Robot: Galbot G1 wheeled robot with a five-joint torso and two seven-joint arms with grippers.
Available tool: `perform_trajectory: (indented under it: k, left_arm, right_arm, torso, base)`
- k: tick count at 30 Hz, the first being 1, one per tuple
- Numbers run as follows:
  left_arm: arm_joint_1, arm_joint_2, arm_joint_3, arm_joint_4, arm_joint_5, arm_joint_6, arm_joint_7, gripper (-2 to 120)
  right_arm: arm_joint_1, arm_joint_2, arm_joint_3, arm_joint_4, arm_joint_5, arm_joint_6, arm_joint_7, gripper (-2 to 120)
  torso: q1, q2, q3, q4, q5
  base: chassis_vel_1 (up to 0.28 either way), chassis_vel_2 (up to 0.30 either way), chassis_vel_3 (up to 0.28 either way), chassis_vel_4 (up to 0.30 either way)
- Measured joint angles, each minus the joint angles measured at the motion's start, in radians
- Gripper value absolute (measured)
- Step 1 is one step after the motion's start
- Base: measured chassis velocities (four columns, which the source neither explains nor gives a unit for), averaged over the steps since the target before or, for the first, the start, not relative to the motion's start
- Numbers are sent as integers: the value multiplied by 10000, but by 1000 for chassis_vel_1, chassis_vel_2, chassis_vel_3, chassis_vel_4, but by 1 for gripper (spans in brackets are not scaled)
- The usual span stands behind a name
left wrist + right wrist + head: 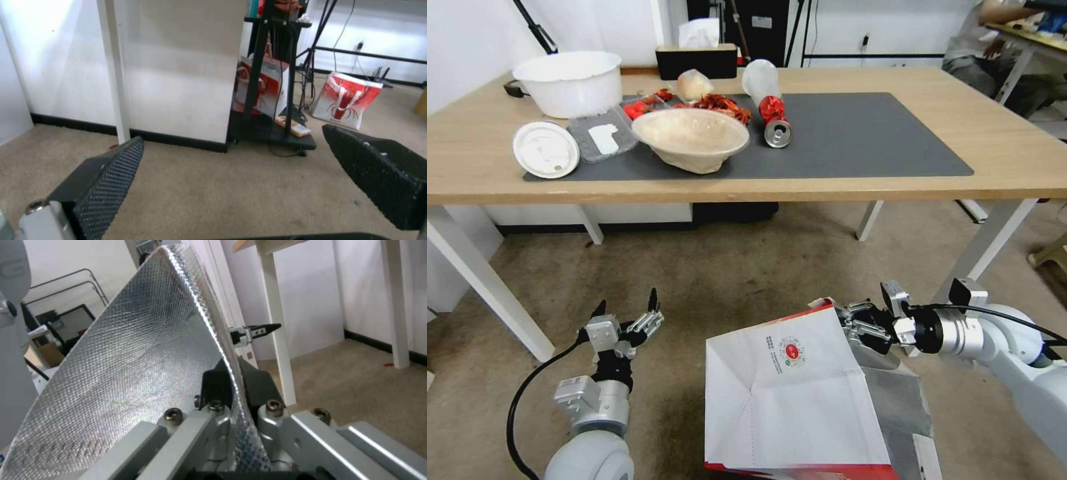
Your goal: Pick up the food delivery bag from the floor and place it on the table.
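Observation:
The food delivery bag (790,393), white paper with a red base band and a small round red logo, stands low in the head view, below the table (467,160). My right gripper (848,325) is shut on its top rim; the right wrist view shows both fingers (258,383) pinching the silver foil lining (133,366). Whether the bag's base touches the floor (727,267) is hidden. My left gripper (627,312) hangs open over the carpet to the bag's left, its two dark pads (111,180) wide apart with nothing between them.
On the table's left part stand a white tub (570,81), a lid (546,148), a beige bowl (692,137), food and a can (776,130); the mat's (880,140) right half is bare. White table legs (490,287) stand at both sides. Another red-white bag (345,100) rests by a black rack.

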Motion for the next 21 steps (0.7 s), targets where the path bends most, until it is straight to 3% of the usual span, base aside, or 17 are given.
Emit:
perform_trajectory:
  k: [21]
  left_arm:
    - [32, -9, 26, 8, 114, 15, 58, 100]
  right_arm:
    - [30, -42, -20, -25, -56, 60, 48, 0]
  torso:
    - [270, 878, 604, 0, 0]
  base:
    - [0, 0, 0, 0]
